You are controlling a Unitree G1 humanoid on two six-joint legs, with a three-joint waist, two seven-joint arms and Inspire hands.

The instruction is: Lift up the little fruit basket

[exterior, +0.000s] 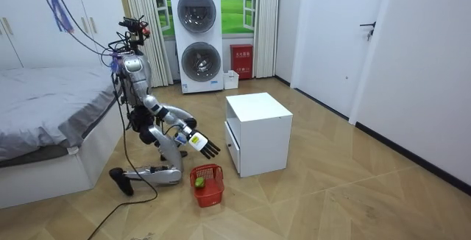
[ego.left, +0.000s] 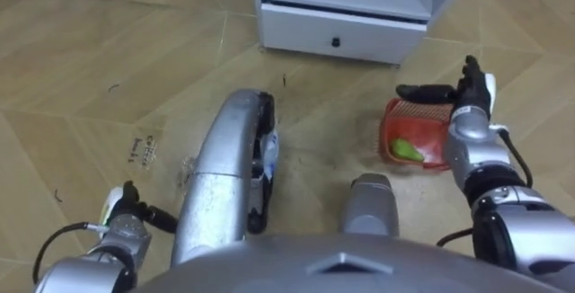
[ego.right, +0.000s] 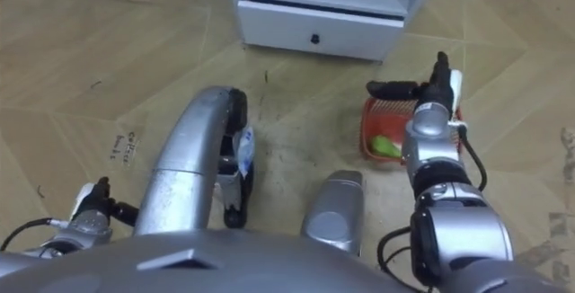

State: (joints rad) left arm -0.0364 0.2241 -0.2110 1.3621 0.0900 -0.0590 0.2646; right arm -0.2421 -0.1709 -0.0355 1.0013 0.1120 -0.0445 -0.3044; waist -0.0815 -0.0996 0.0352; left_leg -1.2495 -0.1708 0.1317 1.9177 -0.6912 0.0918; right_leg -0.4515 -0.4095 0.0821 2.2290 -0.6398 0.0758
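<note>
I kneel on the wood floor (ego.left: 81, 68) with my right hand (ego.left: 469, 95) held out flat, fingers straight and thumb spread to the left, holding nothing, above the far right edge of the red basket (ego.left: 395, 118). The basket sits on the floor to my right, on the near side of the white cabinet (ego.left: 341, 10) and its closed drawer (ego.left: 337, 32), with a green fruit (ego.left: 406, 149) lying inside. My left hand (ego.left: 126, 226) hangs low at the near left, and I cannot tell how its fingers are set.
</note>
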